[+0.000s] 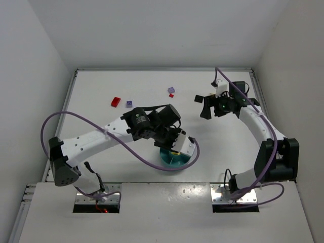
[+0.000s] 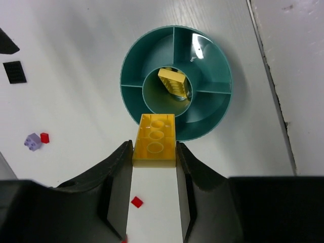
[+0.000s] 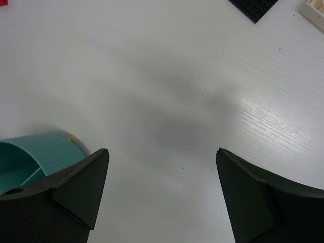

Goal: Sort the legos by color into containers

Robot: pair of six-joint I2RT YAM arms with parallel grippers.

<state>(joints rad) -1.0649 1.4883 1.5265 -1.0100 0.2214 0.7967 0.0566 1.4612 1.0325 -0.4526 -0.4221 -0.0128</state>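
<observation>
My left gripper (image 2: 154, 152) is shut on a yellow lego (image 2: 154, 139), held above the near rim of the round teal dish (image 2: 212, 109). A second yellow lego (image 2: 173, 83) lies in the dish's centre well. From above, the left gripper (image 1: 178, 144) covers most of the dish (image 1: 174, 161). My right gripper (image 3: 162, 167) is open and empty over bare table, with the dish's rim (image 3: 45, 147) at its left; from above it (image 1: 207, 109) hangs at the right back.
Loose on the table: a black lego (image 2: 14, 72), a lilac lego (image 2: 32, 142), small red legos (image 2: 45, 137) (image 2: 136, 202). From above, a red lego (image 1: 116, 102) and lilac legos (image 1: 129, 103) (image 1: 171, 90) lie far left and centre. A black plate (image 3: 253, 7) and a tan piece (image 3: 314, 7) lie ahead of the right gripper.
</observation>
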